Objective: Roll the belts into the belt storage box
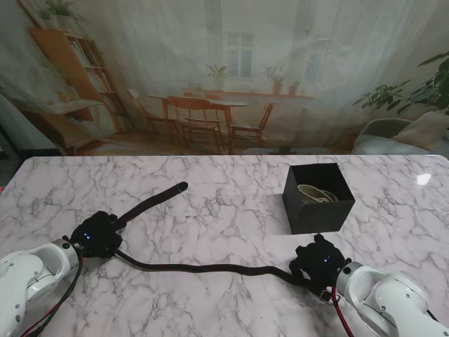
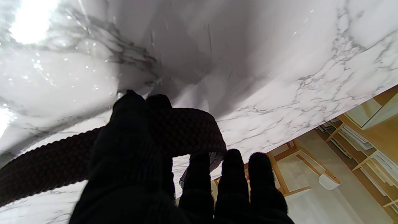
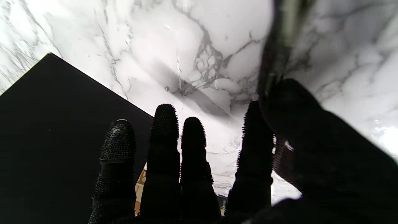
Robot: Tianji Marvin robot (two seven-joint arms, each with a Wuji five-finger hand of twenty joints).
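A long black woven belt lies across the marble table. Its far tip points away at the left, and its body curves along the near side toward the right. My left hand is part open around the belt near the bend; in the left wrist view the belt passes between thumb and fingers of that hand. My right hand pinches the belt's other end, which shows blurred by the thumb of the hand. The black storage box stands just beyond the right hand.
A rolled beige belt sits inside the box. The box's dark wall fills one side of the right wrist view, close to the fingers. The table's far edge meets a printed room backdrop.
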